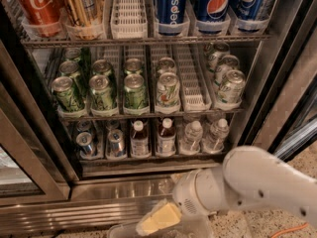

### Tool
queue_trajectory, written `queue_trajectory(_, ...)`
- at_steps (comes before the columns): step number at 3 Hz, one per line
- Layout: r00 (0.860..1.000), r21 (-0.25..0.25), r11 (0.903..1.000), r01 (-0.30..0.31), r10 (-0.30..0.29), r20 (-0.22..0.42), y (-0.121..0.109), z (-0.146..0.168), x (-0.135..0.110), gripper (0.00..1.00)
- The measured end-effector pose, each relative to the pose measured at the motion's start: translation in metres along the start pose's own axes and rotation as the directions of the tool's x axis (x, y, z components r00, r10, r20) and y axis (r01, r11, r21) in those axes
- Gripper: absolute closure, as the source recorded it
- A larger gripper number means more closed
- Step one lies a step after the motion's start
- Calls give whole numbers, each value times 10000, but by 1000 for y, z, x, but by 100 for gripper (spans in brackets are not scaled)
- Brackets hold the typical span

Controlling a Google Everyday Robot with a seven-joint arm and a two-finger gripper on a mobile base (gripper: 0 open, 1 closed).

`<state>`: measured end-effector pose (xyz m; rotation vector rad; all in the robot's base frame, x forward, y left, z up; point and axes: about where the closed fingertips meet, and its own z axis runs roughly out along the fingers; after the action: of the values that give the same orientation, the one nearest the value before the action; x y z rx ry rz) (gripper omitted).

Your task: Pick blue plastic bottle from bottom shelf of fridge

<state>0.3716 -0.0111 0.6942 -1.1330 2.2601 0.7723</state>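
Two small plastic bottles (139, 139) (166, 136) with reddish-brown liquid, white caps and pale labels stand side by side in the middle lanes of the bottom shelf (148, 158) of the fridge (124, 190). My gripper (157, 218) hangs low at the bottom edge of the view, in front of the ribbed steel base panel. It is below the shelf and apart from the bottles, with nothing seen in it. The white arm (257, 182) reaches in from the right.
On the bottom shelf, silver cans (101, 143) stand left of the bottles and clear water bottles (203, 135) right of them. Green cans (136, 90) fill the rack above, Pepsi cans (213, 6) and a Coca-Cola can (35, 6) the top rack. A door frame (29, 148) stands at left.
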Motion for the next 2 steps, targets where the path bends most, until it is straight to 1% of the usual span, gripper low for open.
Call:
queue_trajectory(1,9948,-139,9956,-927,932,407,9,50,15,0)
queue_trajectory(2,9831,-86,9871,-1596,1597,890,-6,96,17,0)
